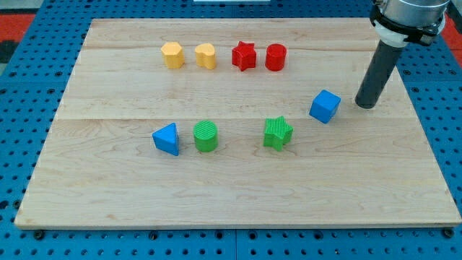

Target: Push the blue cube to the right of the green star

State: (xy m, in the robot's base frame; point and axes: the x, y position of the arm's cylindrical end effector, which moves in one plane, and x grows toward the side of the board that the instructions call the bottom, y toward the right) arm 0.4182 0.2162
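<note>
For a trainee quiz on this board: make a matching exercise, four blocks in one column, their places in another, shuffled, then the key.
Column one:
1. blue cube
2. blue triangle
3. red cylinder
4. yellow hexagon

Column two:
A. leftmost in the top row
B. just left of my tip
C. left of the green cylinder
D. right of the red star

Pairs: 1-B, 2-C, 3-D, 4-A

Straight dark rod [377,75] under white-ringed grey metal collar [408,16].
</note>
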